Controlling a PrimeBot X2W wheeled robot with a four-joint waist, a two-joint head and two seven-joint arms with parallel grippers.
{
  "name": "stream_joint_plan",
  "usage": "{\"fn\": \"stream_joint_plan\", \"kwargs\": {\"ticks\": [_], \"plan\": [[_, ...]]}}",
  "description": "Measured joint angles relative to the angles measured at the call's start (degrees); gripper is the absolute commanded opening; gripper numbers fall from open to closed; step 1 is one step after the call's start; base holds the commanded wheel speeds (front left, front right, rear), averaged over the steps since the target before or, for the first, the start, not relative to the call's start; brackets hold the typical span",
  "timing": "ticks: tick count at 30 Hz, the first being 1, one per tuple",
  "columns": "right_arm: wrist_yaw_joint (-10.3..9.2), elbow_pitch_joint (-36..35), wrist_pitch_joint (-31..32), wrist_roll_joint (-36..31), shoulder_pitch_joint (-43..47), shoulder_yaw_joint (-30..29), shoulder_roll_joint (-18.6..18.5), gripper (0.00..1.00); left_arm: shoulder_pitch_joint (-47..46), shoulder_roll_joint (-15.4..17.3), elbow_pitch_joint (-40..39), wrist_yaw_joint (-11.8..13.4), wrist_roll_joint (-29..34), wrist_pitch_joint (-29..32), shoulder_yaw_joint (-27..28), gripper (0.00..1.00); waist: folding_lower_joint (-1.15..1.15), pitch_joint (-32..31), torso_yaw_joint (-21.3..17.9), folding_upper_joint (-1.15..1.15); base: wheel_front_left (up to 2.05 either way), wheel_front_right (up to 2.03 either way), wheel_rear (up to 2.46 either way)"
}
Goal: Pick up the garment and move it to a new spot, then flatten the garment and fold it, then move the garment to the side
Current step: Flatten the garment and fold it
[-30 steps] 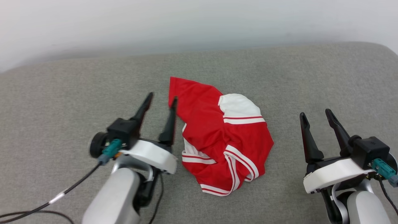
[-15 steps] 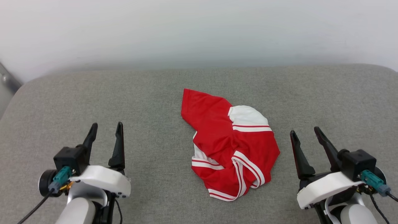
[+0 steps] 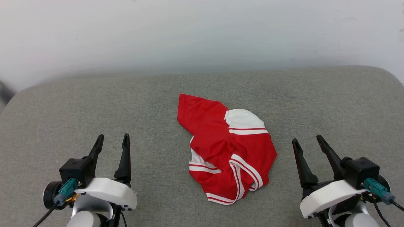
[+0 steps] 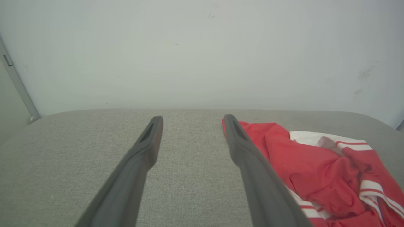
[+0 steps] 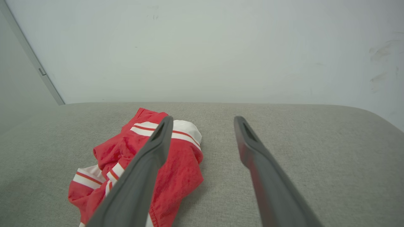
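The garment (image 3: 217, 142), a red shirt with white sleeves and striped trim, lies crumpled in a heap at the middle of the grey padded surface (image 3: 94, 104). It also appears at the right of the left wrist view as the garment (image 4: 315, 167), and at the left of the right wrist view as the garment (image 5: 126, 157). My left gripper (image 3: 113, 140) stands open at the lower left, well apart from the cloth, with nothing between its fingers. My right gripper (image 3: 307, 142) is open at the lower right, a short gap from the shirt's right edge, and holds nothing.
A pale wall (image 3: 202, 34) rises directly behind the padded surface. The surface's rounded corners show at the far left (image 3: 12, 97) and far right (image 3: 391, 75). A cable (image 3: 47, 214) trails from the left wrist.
My left gripper has drawn back from the garment's left edge to the lower left. The head camera has shifted, showing more of the wall. The garment lies as before.
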Motion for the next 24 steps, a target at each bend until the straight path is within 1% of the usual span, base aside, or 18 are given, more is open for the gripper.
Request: {"fn": "stream_joint_plan", "kwargs": {"ticks": [9,14,17,18,20,24], "plan": [[0.00,0.20,0.18,-0.03,-0.39,-0.90,0.00,1.00,0.03,0.12,-1.32,0.83,-0.08,-0.03,0.15,1.00,0.00,0.31,-0.01,0.00,0.00,0.00,0.00],[0.00,1.81,1.91,0.36,-2.01,-3.92,0.01,1.00,0.01,0.20,-2.36,1.37,0.02,-0.02,0.02,1.00,0.00,0.93,0.60,0.00,0.00,0.00,0.00],[0.00,3.74,5.02,1.47,-4.52,-5.95,-0.01,1.00,-0.60,0.01,-3.00,1.57,0.42,-0.27,-0.19,1.00,0.00,1.68,1.67,0.00,0.00,0.00,0.00],[0.00,4.52,7.12,2.67,-5.77,-6.06,-0.07,1.00,-0.79,-0.11,-3.22,1.59,0.43,-0.43,-0.31,1.00,0.00,1.97,2.09,0.00,0.00,0.00,0.00],[0.00,5.90,11.58,2.31,-8.25,-5.70,-0.04,1.00,-1.14,-0.22,-3.57,1.64,0.55,-0.65,-0.54,1.00,0.00,2.72,3.00,0.00,0.00,0.00,0.00],[0.00,7.35,22.77,2.90,-14.77,-3.11,-0.05,1.00,-2.55,-0.51,-3.96,1.35,0.92,-1.31,-0.98,1.00,0.00,4.47,4.96,0.00,0.00,0.00,0.00]]}}
